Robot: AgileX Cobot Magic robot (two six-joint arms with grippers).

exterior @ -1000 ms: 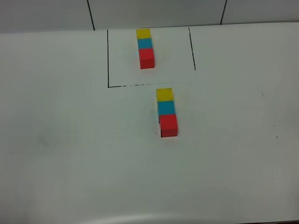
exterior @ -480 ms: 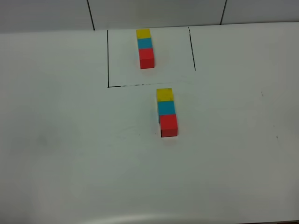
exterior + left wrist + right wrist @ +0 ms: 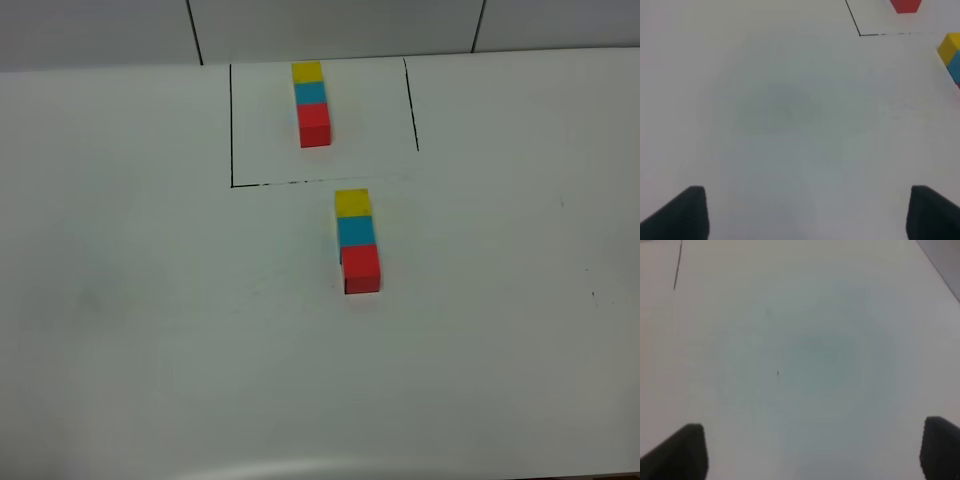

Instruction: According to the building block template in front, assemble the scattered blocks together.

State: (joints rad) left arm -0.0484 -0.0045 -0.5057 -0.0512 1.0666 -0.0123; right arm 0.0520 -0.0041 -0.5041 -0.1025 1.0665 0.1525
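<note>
Nothing is shifting between the earlier overhead pictures and this one: both rows of cubes are sitting exactly where they were, and no arm is entering the overhead view.

Inside the black outline (image 3: 232,120) drawn at the far side of the white table (image 3: 150,320), the building block template (image 3: 311,104) is lying as a straight row of three joined cubes: yellow farthest, cyan-blue in the middle, red nearest. The outline's near edge is showing faint and broken toward its right end.

Just outside that near edge, the scattered blocks are lying joined in a second row in the same order: one yellow block (image 3: 352,203), one cyan-blue block (image 3: 356,231) and one red block (image 3: 361,268), each touching the next. The red one is sitting slightly offset to the right of the other two. That is making six cubes in all, two of each colour.

Nothing is standing around either row. No writing or label is showing anywhere.

Over bare table, the left gripper (image 3: 805,212) is hanging with its dark fingertips spread wide and nothing between them; its wrist view is catching the corner of the outline and the edges of both rows. The right gripper (image 3: 812,452) is likewise standing wide apart and holding nothing.
</note>
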